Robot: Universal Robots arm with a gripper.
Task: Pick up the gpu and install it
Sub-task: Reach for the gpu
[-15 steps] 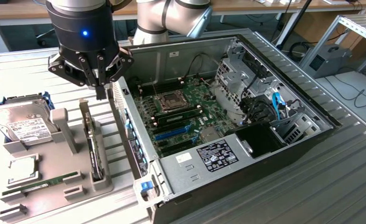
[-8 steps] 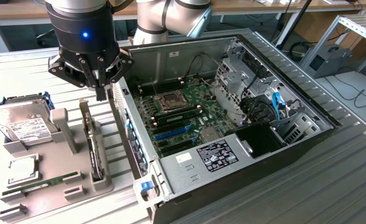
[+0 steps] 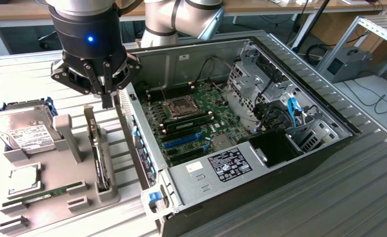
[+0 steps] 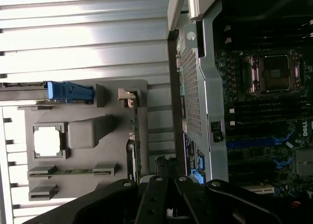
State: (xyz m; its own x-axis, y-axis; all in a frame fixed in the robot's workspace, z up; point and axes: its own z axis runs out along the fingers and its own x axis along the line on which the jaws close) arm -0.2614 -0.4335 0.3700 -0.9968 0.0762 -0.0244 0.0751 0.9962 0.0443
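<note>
The gpu is a slim dark card standing on edge in a slot of the grey holder tray, with its pale bracket strip at the far end. My gripper hangs above the gap between the card and the case, fingers shut together with nothing between them. The tips do not touch the card. In the wrist view the gpu appears edge-on beside the case wall, and my gripper shows as dark fingers pressed together.
An open computer case lies at the exterior view's right of the tray, with its motherboard and blue slots exposed. On the tray also sit a silver hard drive, a processor chip and a green memory stick.
</note>
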